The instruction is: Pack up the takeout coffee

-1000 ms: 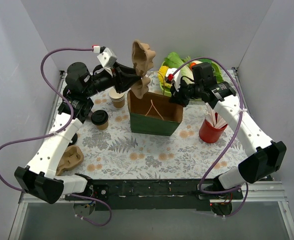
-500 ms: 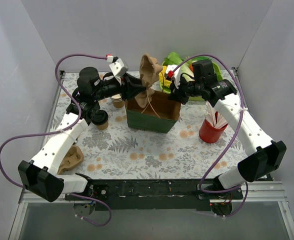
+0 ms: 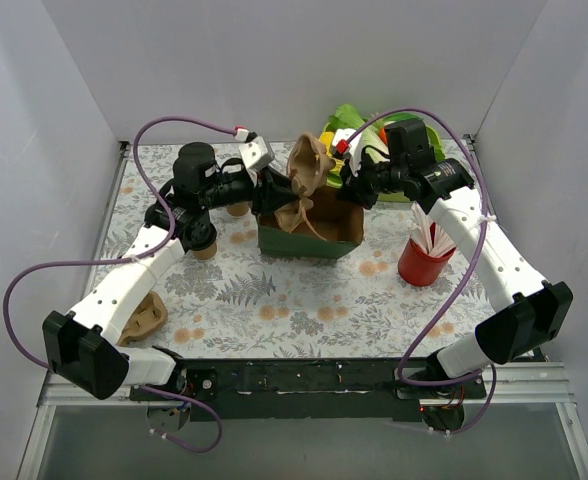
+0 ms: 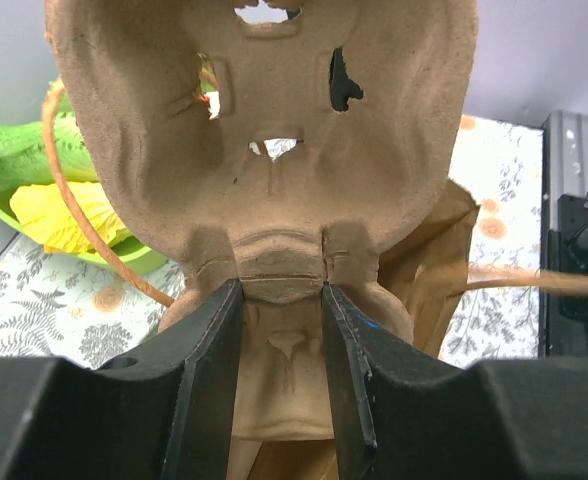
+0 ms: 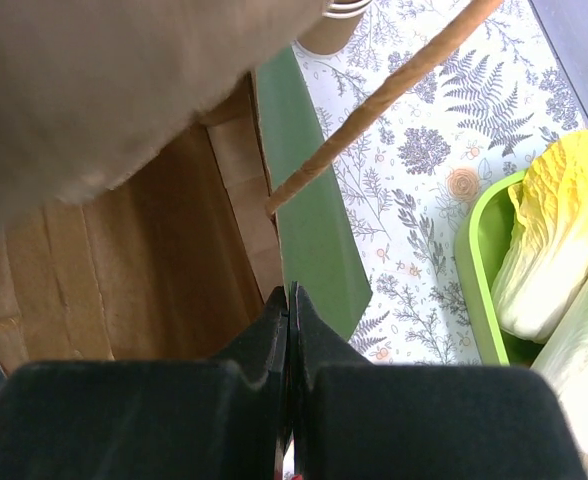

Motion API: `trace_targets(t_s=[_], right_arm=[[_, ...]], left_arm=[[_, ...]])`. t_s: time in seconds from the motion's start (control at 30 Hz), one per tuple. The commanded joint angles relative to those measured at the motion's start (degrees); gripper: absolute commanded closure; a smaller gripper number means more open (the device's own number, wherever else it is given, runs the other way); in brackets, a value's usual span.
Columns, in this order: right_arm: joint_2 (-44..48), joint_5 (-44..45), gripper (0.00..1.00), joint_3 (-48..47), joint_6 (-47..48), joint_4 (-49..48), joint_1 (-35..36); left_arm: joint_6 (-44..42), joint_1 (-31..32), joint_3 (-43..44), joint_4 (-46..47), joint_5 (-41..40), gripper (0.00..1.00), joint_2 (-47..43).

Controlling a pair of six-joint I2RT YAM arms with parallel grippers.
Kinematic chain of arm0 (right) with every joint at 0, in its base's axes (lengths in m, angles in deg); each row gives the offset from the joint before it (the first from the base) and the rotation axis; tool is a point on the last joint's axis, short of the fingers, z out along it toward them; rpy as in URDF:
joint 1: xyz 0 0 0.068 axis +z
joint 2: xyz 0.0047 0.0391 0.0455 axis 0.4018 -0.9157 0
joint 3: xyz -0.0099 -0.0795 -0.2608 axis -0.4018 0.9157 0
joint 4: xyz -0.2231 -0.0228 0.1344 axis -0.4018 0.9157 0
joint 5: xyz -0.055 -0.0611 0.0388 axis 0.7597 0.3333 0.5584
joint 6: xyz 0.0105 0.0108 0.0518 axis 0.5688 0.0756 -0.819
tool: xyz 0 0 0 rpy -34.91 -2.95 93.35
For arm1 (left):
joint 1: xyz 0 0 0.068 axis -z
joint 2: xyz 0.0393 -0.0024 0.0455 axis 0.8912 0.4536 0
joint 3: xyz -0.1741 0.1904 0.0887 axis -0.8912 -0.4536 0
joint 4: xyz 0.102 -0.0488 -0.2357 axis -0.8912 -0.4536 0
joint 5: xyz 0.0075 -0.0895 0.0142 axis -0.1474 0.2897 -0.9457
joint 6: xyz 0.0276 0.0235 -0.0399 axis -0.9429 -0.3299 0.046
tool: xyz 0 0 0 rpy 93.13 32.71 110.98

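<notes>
While in left gripper (image 4: 281,292), carrier (image 4: 264,150) (over bag (image 3: 302,246)).

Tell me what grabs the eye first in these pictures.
The left claw grips a tan pulp cup carrier, held upright at the mouth of the open green paper bag in the centre of the top view. The right claw pinches the bag's back rim. A red cup of straws stands to the bag's right.
</notes>
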Motion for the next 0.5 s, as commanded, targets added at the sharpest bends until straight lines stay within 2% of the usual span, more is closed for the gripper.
trace_targets(t_s=[0.0, 0.23, 0.47], right_arm=[[1.3, -2.2, 0.99, -1.9, -0.2, 1.1, 0.1], [2.8, -0.7, 0.99, -0.3, -2.2, 0.4, 0.1], [2.7, 3.2, 0.99, -0.3, -4.4, -0.7, 0.1]], left_arm=[[-6.0, 0.7, -2.4, -1.7, -2.6, 1.0, -1.5], [-13.1, 2.3, -3.6, -5.5, -3.4, 1.0, -1.1], [-22.1, 7.0, -2.9, -13.0, -4.8, 1.0, -1.9]])
